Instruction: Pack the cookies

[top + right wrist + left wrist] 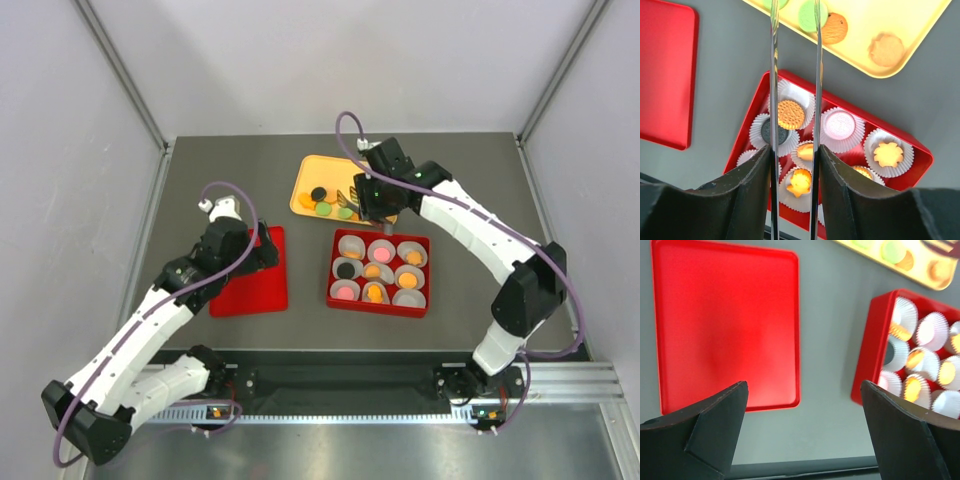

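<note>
Loose cookies lie on a yellow tray (303, 178): black (318, 194), orange (306, 201) and green (324, 209). A red box (331, 270) holds white paper cups, several with pink, black or orange cookies. My right gripper (375, 200) is part open around metal tongs (350, 197). In the right wrist view the tongs (774, 75) run from my gripper (795, 150) over the box to the tray, their arms each passing over a green cookie (807, 15). My left gripper (262, 250) is open and empty over the table (804, 385).
A flat red lid (255, 275) lies left of the box, under my left arm; it also shows in the left wrist view (725, 325). The red box (871, 340) is to the right there. White walls enclose the grey table.
</note>
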You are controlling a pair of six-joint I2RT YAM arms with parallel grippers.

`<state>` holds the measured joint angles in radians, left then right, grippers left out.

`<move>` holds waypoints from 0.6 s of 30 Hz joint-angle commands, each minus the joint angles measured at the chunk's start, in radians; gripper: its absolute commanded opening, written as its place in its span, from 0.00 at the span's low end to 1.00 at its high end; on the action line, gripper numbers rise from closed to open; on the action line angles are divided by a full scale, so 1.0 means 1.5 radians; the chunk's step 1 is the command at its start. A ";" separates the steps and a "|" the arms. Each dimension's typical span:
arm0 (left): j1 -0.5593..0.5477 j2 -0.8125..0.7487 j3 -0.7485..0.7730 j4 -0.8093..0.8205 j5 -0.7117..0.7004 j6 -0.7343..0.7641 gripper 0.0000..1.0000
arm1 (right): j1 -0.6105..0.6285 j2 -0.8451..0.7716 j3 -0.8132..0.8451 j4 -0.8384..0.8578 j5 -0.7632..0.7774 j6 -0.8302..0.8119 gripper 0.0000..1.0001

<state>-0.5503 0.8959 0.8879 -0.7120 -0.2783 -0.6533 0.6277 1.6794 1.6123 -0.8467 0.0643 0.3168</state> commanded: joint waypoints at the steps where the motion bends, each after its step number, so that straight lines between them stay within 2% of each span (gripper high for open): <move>1: 0.002 0.007 0.038 -0.018 -0.016 -0.013 0.99 | -0.001 0.014 0.039 0.010 0.040 -0.010 0.41; 8: 0.002 0.028 0.037 -0.003 -0.017 -0.016 0.99 | -0.003 0.082 0.128 -0.031 0.061 -0.043 0.42; 18: 0.003 0.040 0.042 0.005 -0.019 -0.010 0.99 | -0.004 0.145 0.131 0.014 0.043 -0.068 0.43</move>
<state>-0.5503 0.9543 0.9112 -0.7189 -0.2863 -0.6674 0.6273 1.8797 1.7565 -0.8806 0.1291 0.2443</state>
